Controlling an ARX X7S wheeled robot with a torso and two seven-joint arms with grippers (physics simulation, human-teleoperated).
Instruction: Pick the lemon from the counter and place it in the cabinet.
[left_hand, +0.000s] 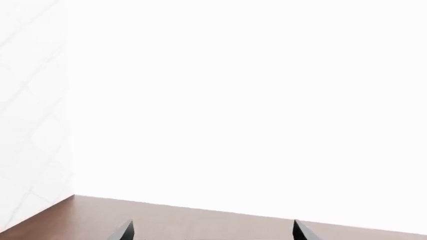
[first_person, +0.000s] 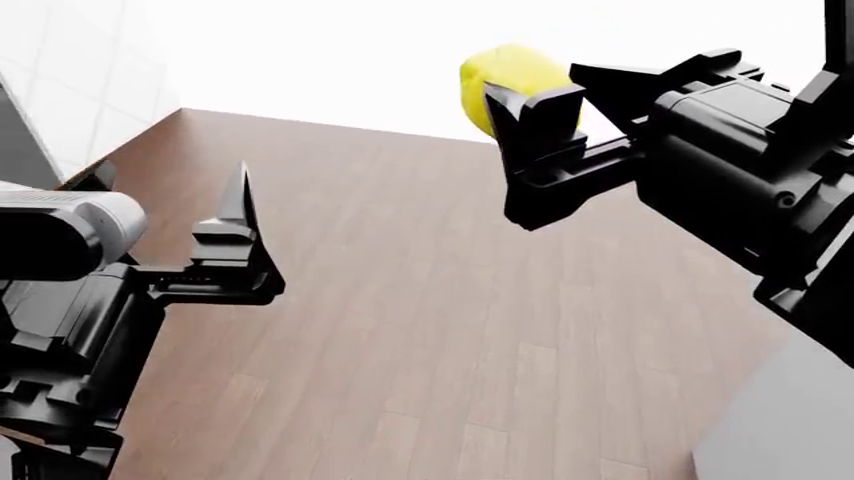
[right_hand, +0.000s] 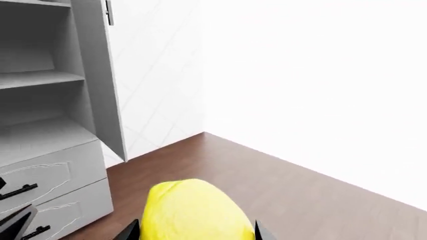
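While the right gripper (first_person: 523, 105) holds the lemon (first_person: 505, 85) aloft above the brown wood-plank floor (first_person: 441, 330), its fingers (first_person: 534, 125) pinching the yellow fruit on both sides, the left gripper (first_person: 240, 235) hangs empty lower down, fingers spread apart with nothing between them.

The fruit is already off the bench and the carry to the cabinet (right_hand: 47, 100) appears to be the step in hand. The right wrist view shows the white-grey unit standing well apart from the lemon, its door swung open, plain shelves (right_hand: 37, 79) bare above two drawers (right_hand: 50, 180) with curved mouldings and black handles. Doing this well likely means keeping the pinch firm on the rounded, slightly dimpled skin, bringing the arm level with a shelf opening, clearing the open door's edge, and letting go only once the fruit sits low over the shelf, since a lemon may roll.

A bright, featureless white surface (first_person: 347, 50) fills the far side of the head view; it is a wall. Pale tiled wall (right_hand: 157, 80) runs beside the cabinet, meeting the plank floor at a straight line.
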